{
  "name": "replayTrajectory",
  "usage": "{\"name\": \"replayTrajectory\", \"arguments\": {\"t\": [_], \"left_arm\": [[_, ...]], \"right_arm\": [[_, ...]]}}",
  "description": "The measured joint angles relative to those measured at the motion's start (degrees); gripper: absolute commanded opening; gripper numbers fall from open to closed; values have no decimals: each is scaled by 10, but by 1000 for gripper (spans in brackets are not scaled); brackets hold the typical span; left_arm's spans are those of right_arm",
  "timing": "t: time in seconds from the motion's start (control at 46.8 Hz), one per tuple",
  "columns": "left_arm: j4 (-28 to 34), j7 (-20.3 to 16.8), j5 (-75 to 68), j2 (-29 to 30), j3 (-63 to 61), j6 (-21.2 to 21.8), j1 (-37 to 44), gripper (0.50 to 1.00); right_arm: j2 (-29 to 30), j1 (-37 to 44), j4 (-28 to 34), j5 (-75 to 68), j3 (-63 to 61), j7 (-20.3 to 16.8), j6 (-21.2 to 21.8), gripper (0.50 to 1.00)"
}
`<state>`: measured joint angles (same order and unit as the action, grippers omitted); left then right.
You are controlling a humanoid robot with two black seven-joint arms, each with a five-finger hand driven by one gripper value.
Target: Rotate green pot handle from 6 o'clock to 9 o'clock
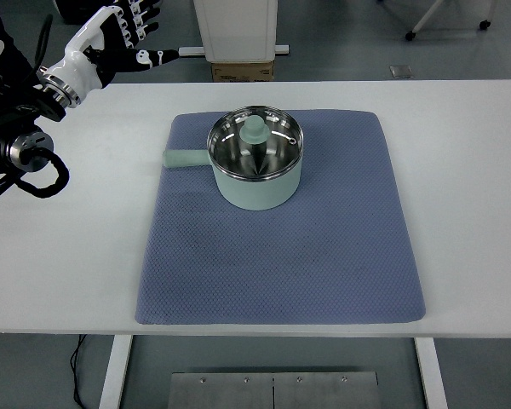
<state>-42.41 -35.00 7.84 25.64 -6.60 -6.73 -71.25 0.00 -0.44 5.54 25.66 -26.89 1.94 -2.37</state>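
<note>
The pot point(257, 170) sits on the mat point(281, 256) – its handle point(184, 158) already points left. The left hand point(123, 34), fingers spread wide, holds nothing – best keep clear.

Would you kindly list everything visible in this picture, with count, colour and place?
pot: one, pale green with a glass lid, on the far half of the mat
handle: one, pale green, pointing to the picture's left
mat: one, blue-grey, mid-table
table: one, white, across the view
box: one, brown, on the floor beyond the table under a white stand
cable: one, black, below the table, left
left hand: one, white and black, fingers spread, top left, away from the pot
</note>
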Motion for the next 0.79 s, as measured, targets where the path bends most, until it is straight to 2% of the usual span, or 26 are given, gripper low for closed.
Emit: {"name": "replayTrajectory", "arguments": {"t": [0.107,0.257,0.556,0.791], "left_arm": [[2,0,54,-11,26,55,23,1000],[10,0,83,-47,93,96,72,1000],[40,0,80,-115,293,99,173,1000],[98,0,81,-163,326,92,180,1000]], "right_arm": [[0,0,0,0,0,0,0,1000],[0,0,0,0,0,0,0,1000],[0,0,0,0,0,0,0,1000],[0,0,0,0,0,0,0,1000]]}}
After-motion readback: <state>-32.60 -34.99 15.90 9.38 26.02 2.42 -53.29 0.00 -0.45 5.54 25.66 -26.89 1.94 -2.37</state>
